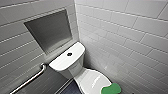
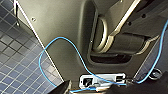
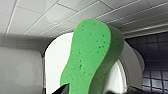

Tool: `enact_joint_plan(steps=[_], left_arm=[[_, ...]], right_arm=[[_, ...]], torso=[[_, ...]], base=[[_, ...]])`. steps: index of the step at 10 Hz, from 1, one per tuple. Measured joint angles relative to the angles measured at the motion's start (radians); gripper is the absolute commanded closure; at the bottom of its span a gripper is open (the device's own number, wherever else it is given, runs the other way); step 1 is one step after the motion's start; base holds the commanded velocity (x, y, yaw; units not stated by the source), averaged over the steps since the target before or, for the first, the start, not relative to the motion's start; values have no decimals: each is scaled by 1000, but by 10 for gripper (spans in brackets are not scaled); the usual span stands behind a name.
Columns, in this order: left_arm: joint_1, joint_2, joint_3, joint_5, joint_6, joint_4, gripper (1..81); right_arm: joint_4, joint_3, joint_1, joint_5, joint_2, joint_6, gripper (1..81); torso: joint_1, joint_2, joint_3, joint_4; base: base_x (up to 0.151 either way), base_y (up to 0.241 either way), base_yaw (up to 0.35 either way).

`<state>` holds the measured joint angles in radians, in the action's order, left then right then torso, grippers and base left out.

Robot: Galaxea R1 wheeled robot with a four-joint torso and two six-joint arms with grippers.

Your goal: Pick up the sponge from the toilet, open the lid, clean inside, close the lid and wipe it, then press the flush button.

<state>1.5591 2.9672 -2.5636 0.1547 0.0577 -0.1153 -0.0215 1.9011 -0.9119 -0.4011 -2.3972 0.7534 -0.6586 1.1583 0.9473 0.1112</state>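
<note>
Sponge (image 1: 111, 88): bright green, pitted with pores and waisted like a peanut. It lay at 5 o'clock in the head view, over the front end of the closed lid. Whether it rested there or was lifted clear could not be told.
Handling: judged light, soft and springy, so it would squash under pressure and not slip. The narrow waist looked the best place to grip, squeezed across its thickness.
Grab bar (image 1: 30, 79): a metal rail on the tiled wall, at 8 o'clock from the tank.
Niche (image 1: 50, 30): a grey recess in the wall, at 11 o'clock from the tank.
Toilet (image 1: 72, 73): white and glossy, set in the corner. The tank (image 1: 62, 63) carried a dark round flush button (image 1: 69, 54) on top.
Lid (image 1: 90, 79): down over the bowl, at 5 o'clock from the tank.
Left gripper (image 2: 90, 90): close to the robot's own dark body, with a blue cable (image 2: 45, 53) looping past and dark floor tiles (image 2: 15, 62) beside. Open or closed could not be told.
Right gripper (image 3: 98, 91): aimed at the sponge, which loomed large just ahead with the white lid behind. Whether it had hold could not be told.
</note>
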Motion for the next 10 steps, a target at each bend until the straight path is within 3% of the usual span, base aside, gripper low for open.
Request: enact_joint_plan(steps=[8,10], left_arm=[[-1,3,-1,0,0,0,10],[-4,8,-1,2,0,0,10]], right_arm=[[-5,137,62,83,-118,7,10],[-4,160,64,84,-140,31,10]], torso=[[0,0,2,-6],[0,0,32,-6]], base=[[0,0,0],[0,0,0]])
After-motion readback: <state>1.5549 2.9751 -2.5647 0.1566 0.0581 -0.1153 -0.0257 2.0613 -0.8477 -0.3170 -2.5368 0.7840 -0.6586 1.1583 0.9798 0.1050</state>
